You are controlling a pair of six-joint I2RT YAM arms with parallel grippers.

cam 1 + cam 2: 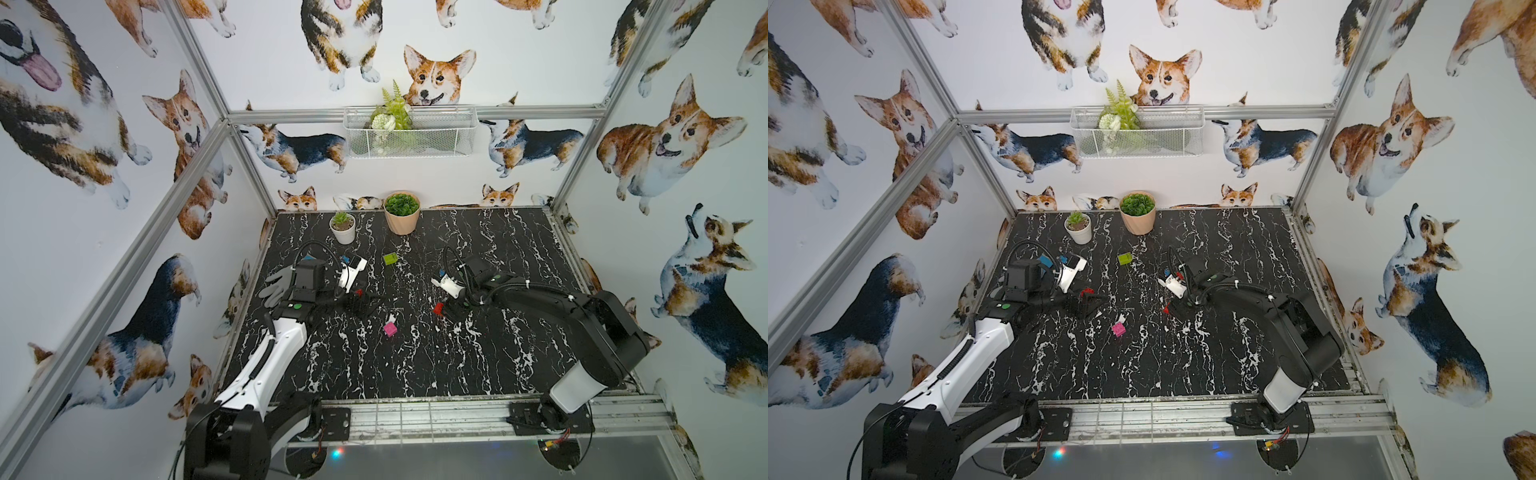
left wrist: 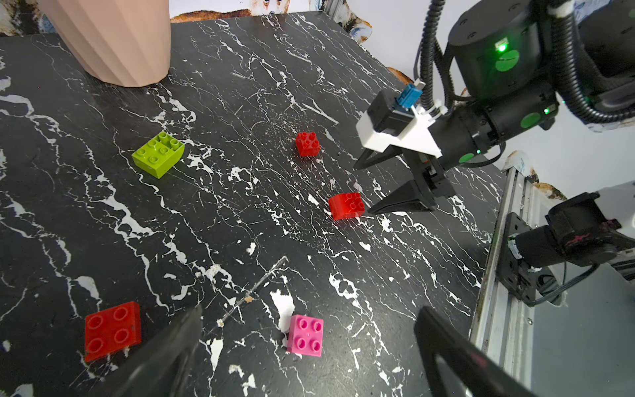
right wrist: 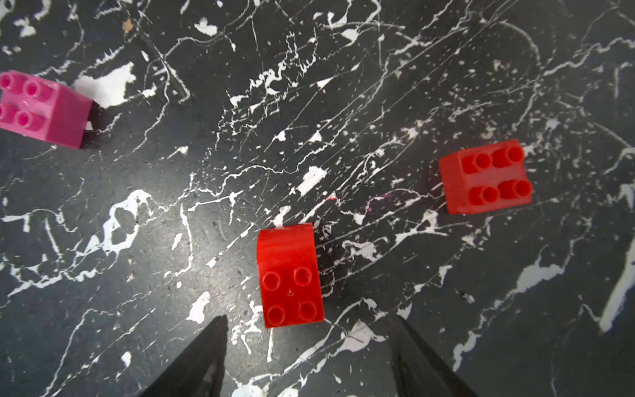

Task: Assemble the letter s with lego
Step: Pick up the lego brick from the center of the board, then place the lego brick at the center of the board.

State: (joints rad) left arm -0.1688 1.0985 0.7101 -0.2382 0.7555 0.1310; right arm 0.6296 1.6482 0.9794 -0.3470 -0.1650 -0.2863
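Five loose lego bricks lie apart on the black marble table (image 1: pixel 415 365); no letter s is formed. A lime green brick (image 1: pixel 390 259) (image 2: pixel 158 154) sits toward the back and a pink brick (image 1: pixel 390 328) (image 2: pixel 305 335) (image 3: pixel 37 106) in the middle. My left gripper (image 1: pixel 361 305) (image 2: pixel 309 309) is open above the table, a red brick (image 2: pixel 112 330) beside one finger. My right gripper (image 1: pixel 448 312) (image 3: pixel 309 326) is open, a curved red brick (image 2: pixel 347 205) (image 3: pixel 290 278) just ahead of its fingertips, untouched. Another red brick (image 2: pixel 308 144) (image 3: pixel 486 177) lies farther off.
A white pot (image 1: pixel 343 232) and a peach pot (image 1: pixel 402 220) (image 2: pixel 113 41) stand at the back edge. A grey glove (image 1: pixel 276 284) lies by the left arm. A wire basket (image 1: pixel 409 133) hangs on the back wall. Metal rails (image 1: pixel 457 415) run along the front edge.
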